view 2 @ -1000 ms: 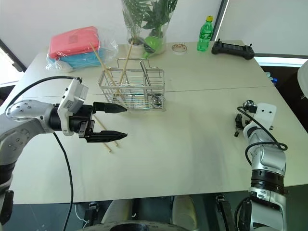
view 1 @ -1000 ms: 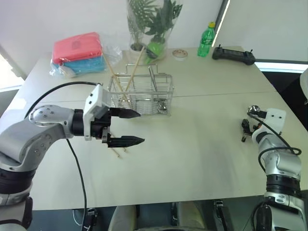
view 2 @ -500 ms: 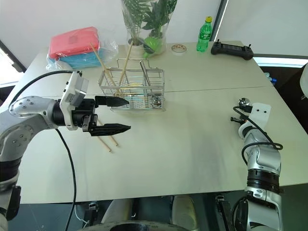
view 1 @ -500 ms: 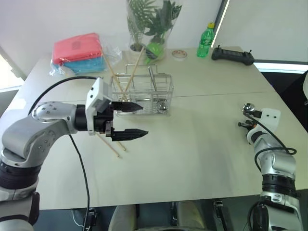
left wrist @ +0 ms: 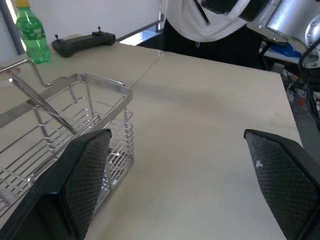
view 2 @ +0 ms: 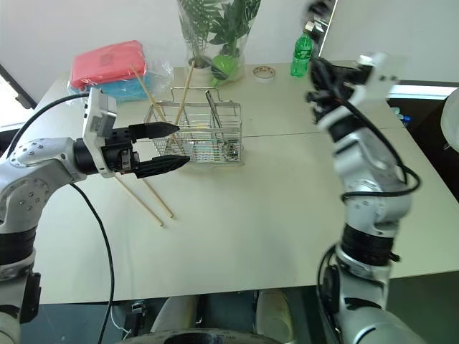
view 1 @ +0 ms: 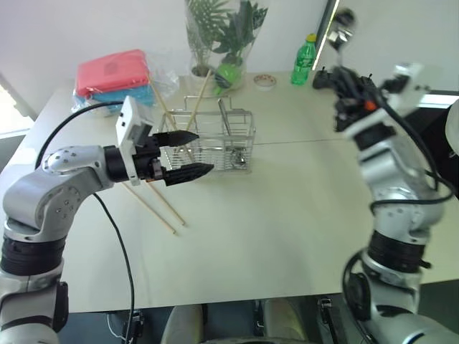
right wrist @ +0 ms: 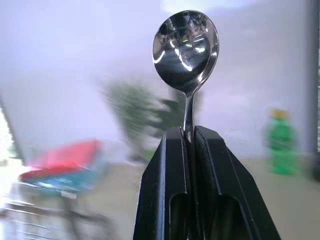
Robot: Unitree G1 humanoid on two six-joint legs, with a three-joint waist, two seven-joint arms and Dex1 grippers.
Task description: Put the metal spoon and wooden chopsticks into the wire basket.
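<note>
Our right hand [right wrist: 189,145] is clenched on the handle of the spoon [right wrist: 186,47], whose round bowl stands up above the two black fingers. We see that hand raised on the right of the scene, above the far side of the table [view 1: 287,208], with the spoon's bowl up in front of the wall. Our left hand [view 1: 188,153] is released, its fingers spread wide and level, pointing right and empty, just at the near left corner of the basket [view 1: 215,140].

The basket sits toward the far left middle of the table. Two chopsticks [view 1: 203,89] lean upright inside it, and two more sticks [view 1: 154,208] lie flat on the table to the near left of it, beneath our left arm.

We judge the step in hand to be carrying the spoon across to the basket. Next we need to bring the right hand left over the basket, tip the spoon so it points down into a compartment, and let go. The left hand crowds that corner, so we should watch for a clash
</note>
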